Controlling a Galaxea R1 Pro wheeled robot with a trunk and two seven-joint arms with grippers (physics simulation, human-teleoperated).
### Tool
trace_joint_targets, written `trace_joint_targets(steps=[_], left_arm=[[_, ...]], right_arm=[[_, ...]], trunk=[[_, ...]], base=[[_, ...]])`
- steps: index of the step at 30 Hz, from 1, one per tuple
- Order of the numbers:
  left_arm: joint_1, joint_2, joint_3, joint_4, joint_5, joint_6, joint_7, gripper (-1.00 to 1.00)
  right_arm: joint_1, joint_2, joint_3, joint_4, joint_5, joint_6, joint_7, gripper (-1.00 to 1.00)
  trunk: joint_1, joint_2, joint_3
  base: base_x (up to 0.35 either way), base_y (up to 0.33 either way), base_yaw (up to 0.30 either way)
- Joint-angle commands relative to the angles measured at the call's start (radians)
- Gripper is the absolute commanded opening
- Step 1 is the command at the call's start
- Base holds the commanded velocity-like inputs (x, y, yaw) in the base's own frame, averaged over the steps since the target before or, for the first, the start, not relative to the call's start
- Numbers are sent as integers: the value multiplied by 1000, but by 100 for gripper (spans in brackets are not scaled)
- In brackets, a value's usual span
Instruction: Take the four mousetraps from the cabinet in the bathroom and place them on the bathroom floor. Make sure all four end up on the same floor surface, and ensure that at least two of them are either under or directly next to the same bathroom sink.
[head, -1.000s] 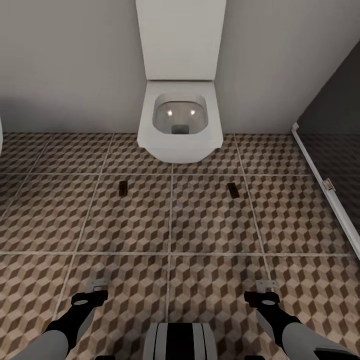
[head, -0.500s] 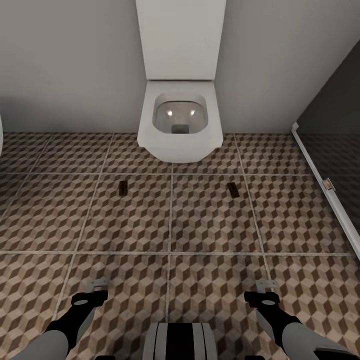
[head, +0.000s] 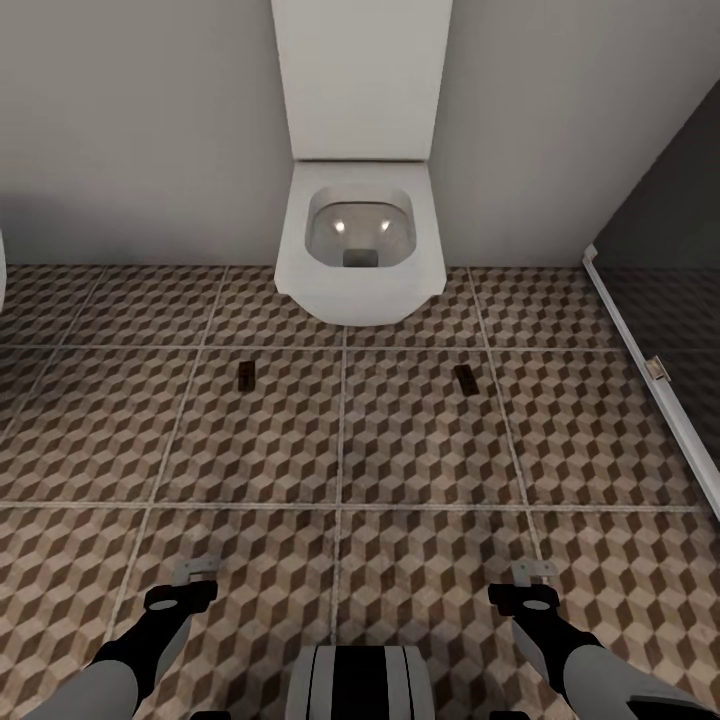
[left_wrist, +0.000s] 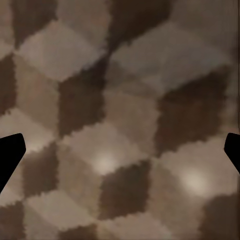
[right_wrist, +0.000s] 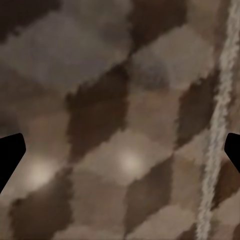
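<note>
Two mousetraps lie flat on the bathroom floor in front of the toilet: one mousetrap to the left and the other mousetrap to the right. My left gripper hangs low over the tiles at the near left, well short of the left trap. My right gripper hangs at the near right. In both wrist views the black fingertips sit far apart at the frame edges, open, with only cube-pattern tile between them. The cabinet and the sink are out of view.
A white wall-hung toilet stands against the grey wall straight ahead. A dark glass shower partition with a pale frame runs along the right. My base sits at the near centre.
</note>
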Motion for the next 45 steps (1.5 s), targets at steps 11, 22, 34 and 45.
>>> trace_joint_targets(steps=[11,22,34,45], left_arm=[[0,-4,5,-1,-10,4,0,100],[0,-5,6,-1,-10,4,0,100],[0,-5,8,-1,-10,4,0,100],[0,-5,9,-1,-10,4,0,100]], right_arm=[[-1,0,-6,1,10,-4,-2,100],[-1,1,-6,1,10,-10,-2,100],[-1,1,-6,1,11,-11,-2,100],[-1,1,-6,1,11,-12,-2,100]], trunk=[[0,0,0],[-5,2,38],[-10,5,85],[-15,8,127]], base=[[0,0,0],[0,0,0],[0,0,0],[0,0,0]])
